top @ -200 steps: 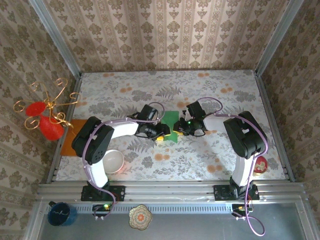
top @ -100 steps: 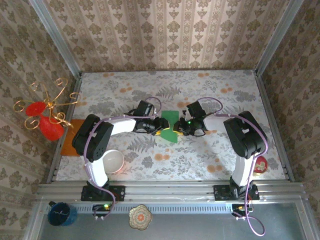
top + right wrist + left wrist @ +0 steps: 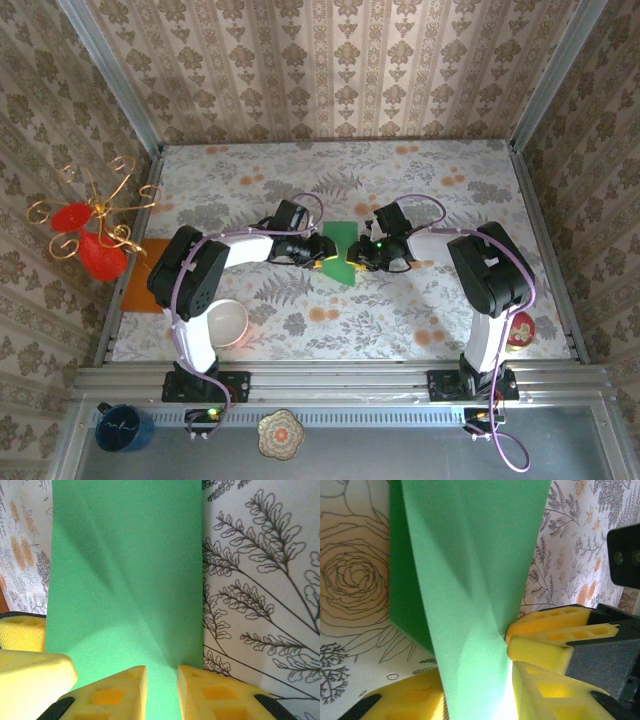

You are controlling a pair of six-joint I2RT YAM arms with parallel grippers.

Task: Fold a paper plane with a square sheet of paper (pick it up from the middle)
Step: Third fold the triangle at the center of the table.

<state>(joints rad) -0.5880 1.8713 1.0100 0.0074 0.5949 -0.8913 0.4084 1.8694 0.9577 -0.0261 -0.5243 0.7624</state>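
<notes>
– Paper first. Look?
– Green sheet [image 3: 340,250]: bright, plain, matte. Folded, so it reads as a tall strip rather than a flat square. Faint diagonal creases run toward the pinched end. In the left wrist view one flap turns under and shows darker green in shadow.
– Where?
– Middle of the table [image 3: 430,190], between the two arm tips, near end lifted. Can't tell whether the far end touches the floral cover.
– Pincers?
– Left gripper [image 3: 475,702]: yellow pads [image 3: 545,690] still closing on the sheet's near edge, with the paper running straight through them. Right gripper [image 3: 161,690]: jaws narrow, pinching the same sheet at its bottom edge from the opposite side. The two tips sit just beside each other, and each wrist view catches the other arm's yellow fingers next to the paper.
– Around it?
– Orange sheet [image 3: 138,285] lies flat at the table's left edge, well apart. White bowl [image 3: 226,322] sits near the left arm's base, also apart from the paper.
</notes>
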